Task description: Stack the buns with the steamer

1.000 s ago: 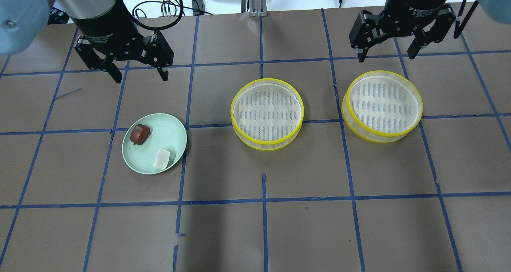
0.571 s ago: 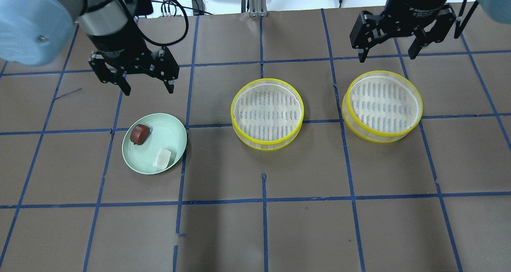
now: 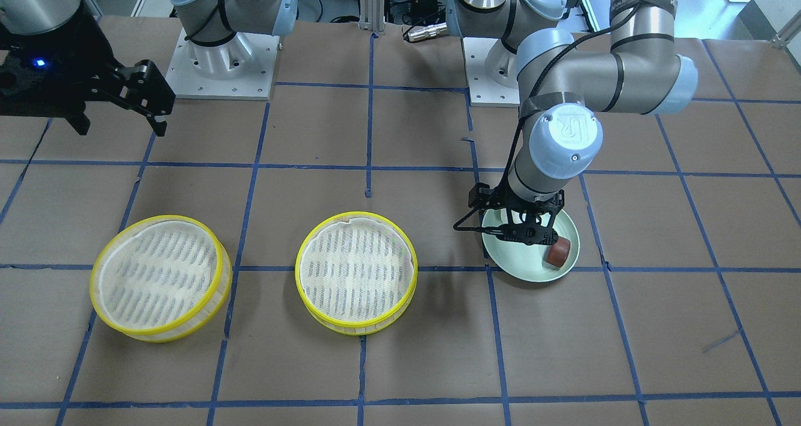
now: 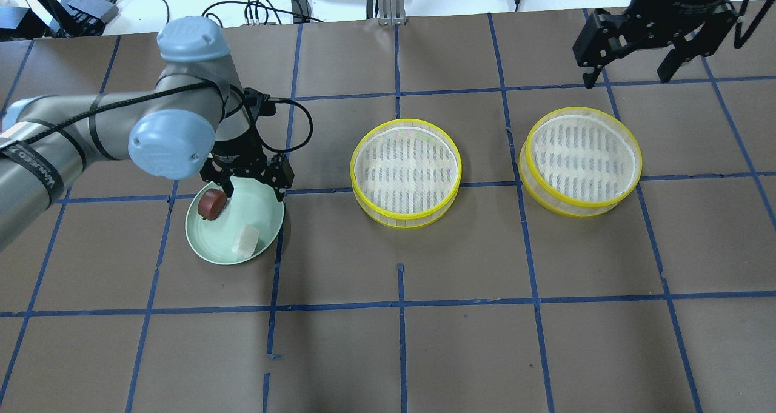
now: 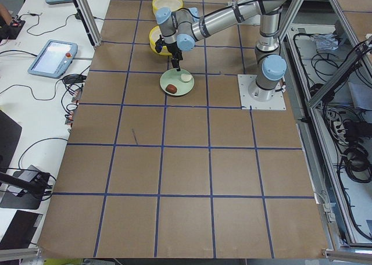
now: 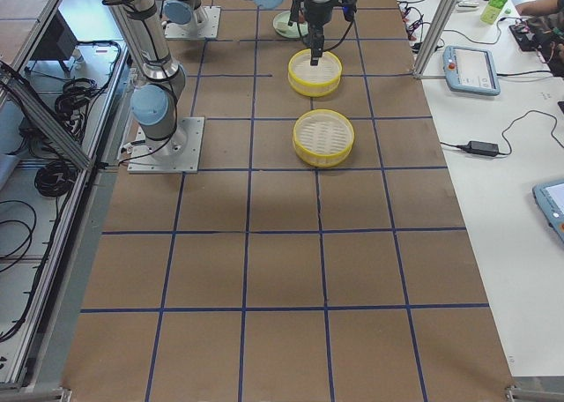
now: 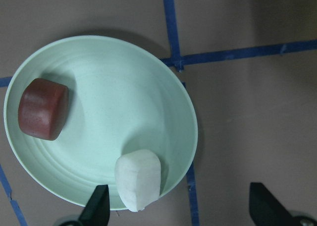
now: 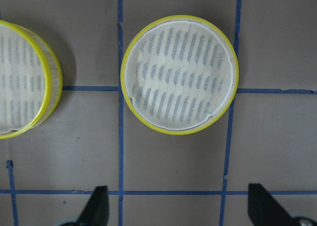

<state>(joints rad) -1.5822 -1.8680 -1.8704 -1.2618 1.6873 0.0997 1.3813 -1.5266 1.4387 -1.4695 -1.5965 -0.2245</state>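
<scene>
I see a round yellow-rimmed mesh steamer basket (image 4: pixel 406 171) near the pale green round plate (image 4: pixel 260 216), and a second steamer basket (image 4: pixel 582 161) well apart from it. My left gripper (image 4: pixel 254 190) hangs over the plate, jaws spread wide. The plain white bun (image 7: pixel 137 179) lies on the plate within their span, just beside one fingertip; the glossy reddish-brown bun (image 7: pixel 43 108) lies outside it. My right gripper (image 4: pixel 625 76), jaws apart, sits far from the plate.

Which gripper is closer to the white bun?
Left. The left gripper hangs over the green plate, close to the white bun; the right gripper is far off, beyond the farther steamer tray.
</scene>
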